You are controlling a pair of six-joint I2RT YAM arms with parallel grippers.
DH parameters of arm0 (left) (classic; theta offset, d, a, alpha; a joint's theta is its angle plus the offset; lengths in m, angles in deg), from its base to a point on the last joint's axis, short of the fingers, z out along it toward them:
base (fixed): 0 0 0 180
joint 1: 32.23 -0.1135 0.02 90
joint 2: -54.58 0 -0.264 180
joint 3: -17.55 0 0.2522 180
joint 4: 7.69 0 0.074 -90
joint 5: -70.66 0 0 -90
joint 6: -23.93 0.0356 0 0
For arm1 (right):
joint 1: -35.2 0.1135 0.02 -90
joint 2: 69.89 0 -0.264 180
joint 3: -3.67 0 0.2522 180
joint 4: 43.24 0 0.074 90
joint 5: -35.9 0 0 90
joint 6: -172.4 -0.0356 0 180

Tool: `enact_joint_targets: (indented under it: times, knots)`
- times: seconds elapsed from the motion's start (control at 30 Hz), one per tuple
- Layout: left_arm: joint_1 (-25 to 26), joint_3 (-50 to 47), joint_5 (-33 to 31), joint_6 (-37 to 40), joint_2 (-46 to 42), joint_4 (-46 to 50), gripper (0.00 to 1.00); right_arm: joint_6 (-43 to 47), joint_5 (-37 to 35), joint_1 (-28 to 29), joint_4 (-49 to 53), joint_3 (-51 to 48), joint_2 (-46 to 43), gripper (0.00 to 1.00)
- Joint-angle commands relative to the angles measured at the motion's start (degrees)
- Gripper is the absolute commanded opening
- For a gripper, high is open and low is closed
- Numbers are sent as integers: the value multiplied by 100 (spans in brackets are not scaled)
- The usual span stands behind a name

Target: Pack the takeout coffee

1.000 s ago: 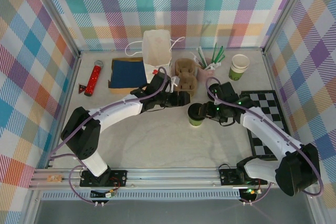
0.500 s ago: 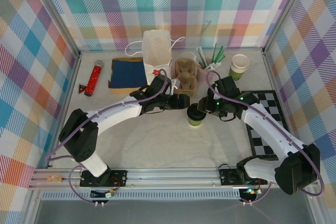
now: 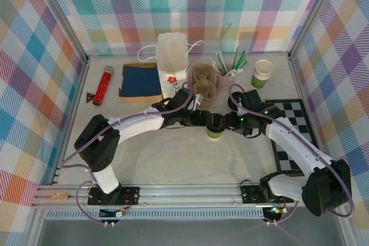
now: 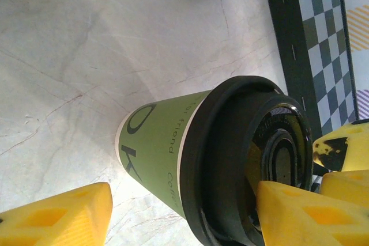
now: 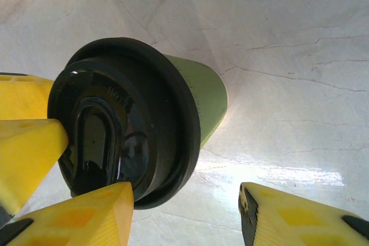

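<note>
The takeout coffee [image 3: 215,127], a small green paper cup under a round black plastic lid, stands upright near the middle of the white marble-patterned tabletop [image 3: 173,154], with the two arms meeting at it from either side. The left gripper [image 4: 183,194] is open and straddles the cup. One of its yellow fingers [image 4: 57,217] stands clear of the green wall with bare table between, and the other overlaps the lid's rim; whether that one touches cannot be told. The right gripper [image 5: 185,191] is also open, with bare marble between its fingertips. The lid sits just past the tip of one finger rather than in the gap.

Just beyond the cup, toward the back wall, is a brown pulp cup carrier [image 3: 203,80]. A white paper bag with handles [image 3: 172,55] stands beside it. To the right of these are a bunch of green straws [image 3: 236,60] and a stack of green-and-white lidless cups [image 3: 263,73]. A black-and-white checkered mat [image 3: 295,133] lies along the right edge. Far left, well apart, are a blue cloth on brown cardboard [image 3: 139,81] and a red cylinder [image 3: 104,84].
</note>
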Motion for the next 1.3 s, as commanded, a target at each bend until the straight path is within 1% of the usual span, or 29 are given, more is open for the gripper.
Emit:
enact_joint_targets:
  times: [0.0,0.13,0.27,0.4,0.77,1.07,1.27]
  knots:
    - [36,-1,20,-3,108,-89,64,68,175,-39,-201,-102,-27,51]
    - [30,-36,14,-12,220,-93,58,48,195,-98,-350,-241,97,50]
    - [31,-127,55,-14,320,-140,51,-4,80,-159,-386,-399,167,46]
    - [34,-259,79,-55,401,-245,47,-69,10,-300,-446,-624,140,42]
    - [46,-476,297,-326,671,-697,45,-107,-102,-754,-503,-986,86,37]
    - [297,-140,337,-472,942,-827,45,-100,-268,-1095,-317,-880,-164,36]
    - [339,42,406,-607,1119,-969,45,-78,-331,-1143,-159,-681,-340,36]
